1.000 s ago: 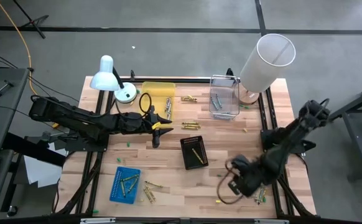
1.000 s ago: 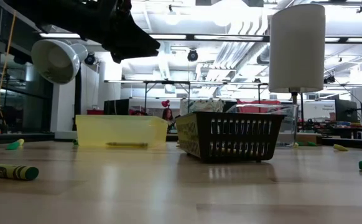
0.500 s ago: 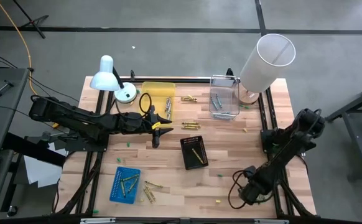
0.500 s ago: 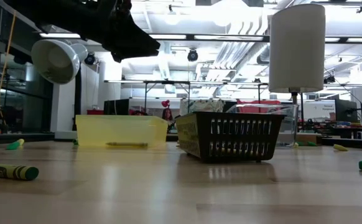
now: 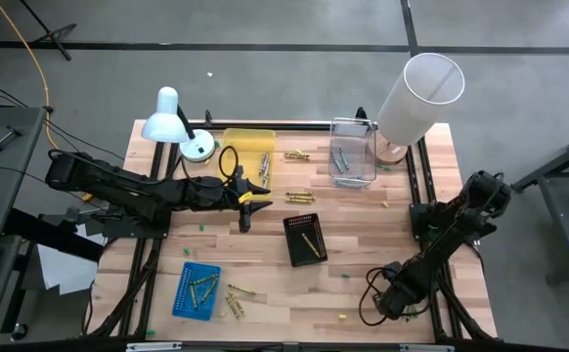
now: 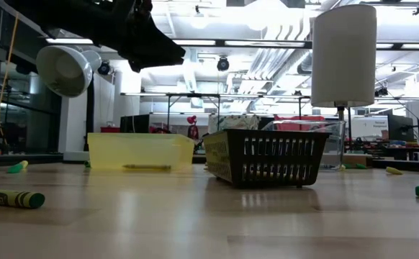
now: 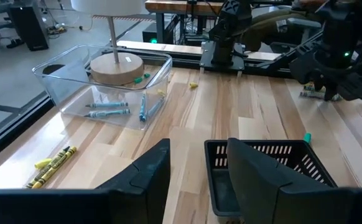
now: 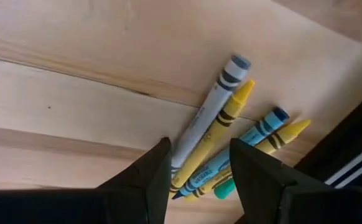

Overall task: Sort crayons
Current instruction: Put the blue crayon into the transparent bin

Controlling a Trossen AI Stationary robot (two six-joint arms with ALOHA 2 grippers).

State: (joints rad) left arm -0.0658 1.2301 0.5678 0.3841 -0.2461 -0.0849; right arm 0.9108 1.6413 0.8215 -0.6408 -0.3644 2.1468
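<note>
Barely anything changed in the last half second. The right gripper [image 8: 196, 180] still sits low at the table's front right corner, jaws parted around a small bunch of grey, yellow and blue wax crayons [image 8: 227, 134] lying on the light wooden table [image 5: 363, 244]. The left gripper [image 5: 245, 207] hasn't budged, fingers slightly apart in the air by the front edge of the yellow bin.

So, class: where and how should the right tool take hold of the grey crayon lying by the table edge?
Probably grip the grey crayon across its paper-wrapped middle, coming straight down. It lies flat, pressed against a yellow crayon, so the right tool, open above it, likely needs one finger on its free side.
</note>
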